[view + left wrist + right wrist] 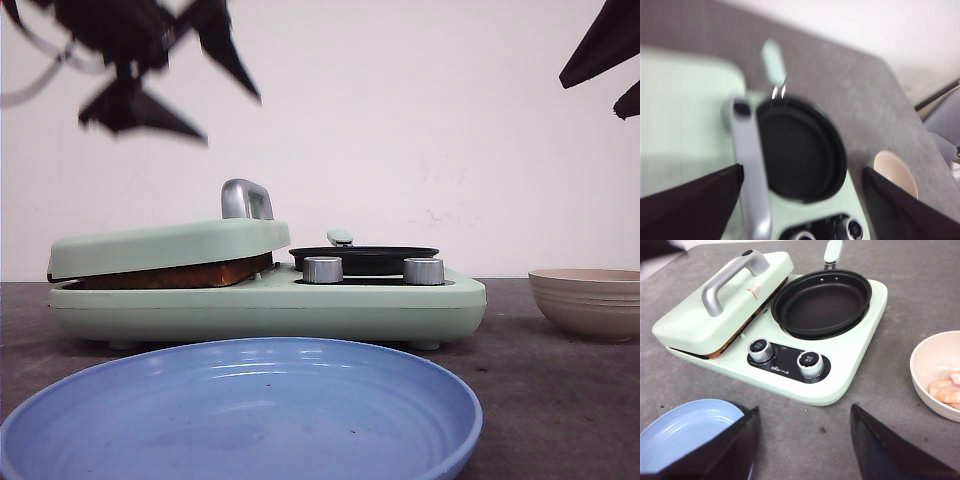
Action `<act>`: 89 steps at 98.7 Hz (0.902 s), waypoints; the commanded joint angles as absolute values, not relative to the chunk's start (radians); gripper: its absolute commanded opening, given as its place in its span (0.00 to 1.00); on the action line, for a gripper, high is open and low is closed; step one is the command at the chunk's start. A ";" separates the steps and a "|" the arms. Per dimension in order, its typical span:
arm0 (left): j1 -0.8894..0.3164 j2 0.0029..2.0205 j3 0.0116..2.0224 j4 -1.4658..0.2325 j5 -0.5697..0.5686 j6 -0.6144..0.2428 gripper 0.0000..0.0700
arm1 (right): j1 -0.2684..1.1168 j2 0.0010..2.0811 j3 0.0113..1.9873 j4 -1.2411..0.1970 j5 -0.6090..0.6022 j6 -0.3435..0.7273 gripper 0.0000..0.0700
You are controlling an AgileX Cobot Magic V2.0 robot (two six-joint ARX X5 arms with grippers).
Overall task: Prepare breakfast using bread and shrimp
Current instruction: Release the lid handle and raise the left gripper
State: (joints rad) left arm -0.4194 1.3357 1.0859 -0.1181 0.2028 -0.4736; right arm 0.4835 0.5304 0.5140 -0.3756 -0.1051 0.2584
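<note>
The bread lies pressed under the closed mint lid of the breakfast maker; only its brown crust edge shows, also in the right wrist view. The shrimp are pink-white pieces in a beige bowl to the right of the maker. My left gripper is open and empty, high above the lid and its silver handle, near the black pan. My right gripper is open and empty, high over the table in front of the maker.
A blue plate sits in front of the maker and shows nothing on it. Two silver knobs sit on the maker's front. The black pan holds nothing. The beige bowl stands at the right.
</note>
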 commanded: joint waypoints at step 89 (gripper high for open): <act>-0.411 0.930 1.162 -0.524 -0.079 -0.060 0.65 | 0.482 0.549 0.572 -0.368 -0.105 0.359 0.48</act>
State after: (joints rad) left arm -0.4061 0.9428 1.1637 -0.5278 -0.0761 -0.0692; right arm 0.4828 0.5350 0.5312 -0.3702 -0.1051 0.3176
